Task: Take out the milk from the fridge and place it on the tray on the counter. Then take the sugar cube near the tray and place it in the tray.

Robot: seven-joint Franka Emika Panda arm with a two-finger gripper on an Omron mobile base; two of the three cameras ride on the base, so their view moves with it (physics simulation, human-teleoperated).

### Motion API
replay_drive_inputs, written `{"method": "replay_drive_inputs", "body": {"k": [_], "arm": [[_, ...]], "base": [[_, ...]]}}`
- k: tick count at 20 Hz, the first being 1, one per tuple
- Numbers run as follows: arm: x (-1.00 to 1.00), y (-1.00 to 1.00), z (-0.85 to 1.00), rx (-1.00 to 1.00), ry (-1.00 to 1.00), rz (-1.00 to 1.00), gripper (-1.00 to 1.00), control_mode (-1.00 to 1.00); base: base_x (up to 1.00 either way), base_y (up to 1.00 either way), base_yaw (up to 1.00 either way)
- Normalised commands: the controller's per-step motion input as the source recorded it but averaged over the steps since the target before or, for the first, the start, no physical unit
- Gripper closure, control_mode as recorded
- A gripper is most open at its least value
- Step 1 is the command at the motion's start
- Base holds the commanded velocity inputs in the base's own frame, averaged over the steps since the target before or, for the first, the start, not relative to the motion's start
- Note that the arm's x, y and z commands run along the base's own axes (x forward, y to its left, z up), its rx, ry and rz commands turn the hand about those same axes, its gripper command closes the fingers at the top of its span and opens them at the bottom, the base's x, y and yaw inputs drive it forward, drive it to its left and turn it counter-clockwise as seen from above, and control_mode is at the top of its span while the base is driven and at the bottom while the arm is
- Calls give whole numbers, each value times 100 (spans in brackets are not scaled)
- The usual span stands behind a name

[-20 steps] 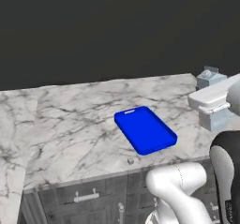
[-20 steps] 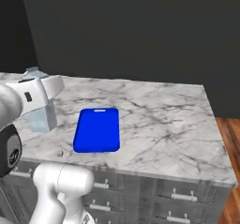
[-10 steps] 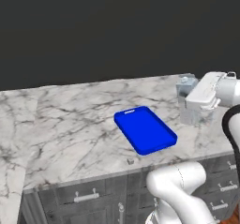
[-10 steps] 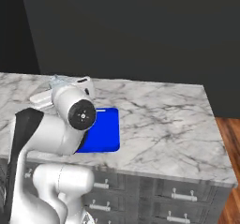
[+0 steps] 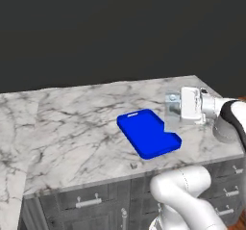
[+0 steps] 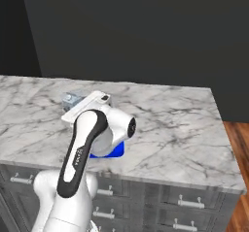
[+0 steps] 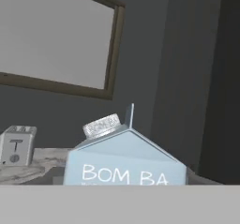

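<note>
Milk carton carried in the gripper beside the tray

The gripper (image 5: 174,109) pinches the milk (image 5: 171,113) between its fingers, upright beside the blue tray (image 5: 146,134) on the counter (image 5: 77,128); the sugar cube (image 5: 134,166) lies near the tray's front edge.

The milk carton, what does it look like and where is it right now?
The milk is a small pale blue carton with a gabled top, a ridged silvery cap on one slope and white letters reading BOM BA on its front. It stands upright, held in the gripper beside the blue tray, over the marble counter. Its bottom is hidden, so contact with the counter cannot be told.
</note>
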Motion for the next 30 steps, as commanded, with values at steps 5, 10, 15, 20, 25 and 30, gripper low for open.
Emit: {"method": "replay_drive_inputs", "body": {"k": [5,10,15,20,25,30], "arm": [[97,16,-46,1,-1,25,100,-100],[87,5,-10,-1,13,18,100,-100],[72,0,-23,-5,3,25,100,-100],[52,0,-20,0,-4,22,100,-100],[41,0,-28,0,-2,16,100,-100],[8,0,-22,-1,0,3,100,-100]], "base": [[0,0,0],[0,0,0],[0,0,0],[0,0,0],[0,0,0],[0,0,0]]}}
